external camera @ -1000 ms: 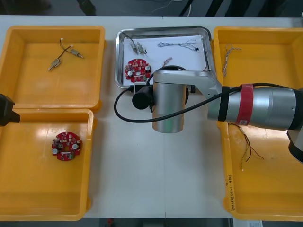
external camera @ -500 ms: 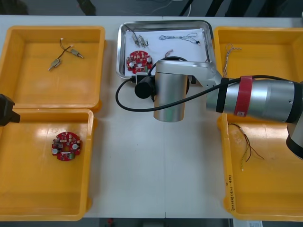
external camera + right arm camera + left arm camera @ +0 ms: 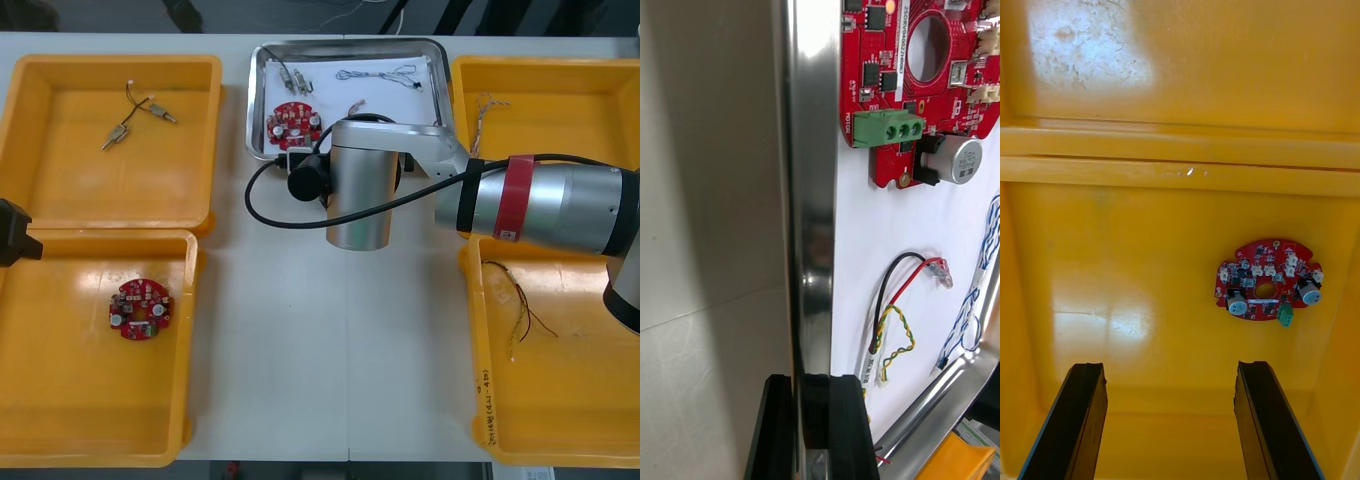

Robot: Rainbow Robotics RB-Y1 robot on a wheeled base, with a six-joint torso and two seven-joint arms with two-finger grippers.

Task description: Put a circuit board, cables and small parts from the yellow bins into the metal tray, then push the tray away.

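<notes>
Our right hand [image 3: 809,386] clamped on near rim of metal tray [image 3: 811,187], far-centre on desk [image 3: 300,350]; we see circuit board [image 3: 899,75], cables [image 3: 891,315], small metal parts [image 3: 295,80] inside. Our left hand [image 3: 1169,367], spread apart, hovers over yellow bin [image 3: 1150,225] holding second board [image 3: 1268,290].

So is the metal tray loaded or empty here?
Loaded. The metal tray holds a red circuit board, small metal parts and cables on its white inside.
</notes>
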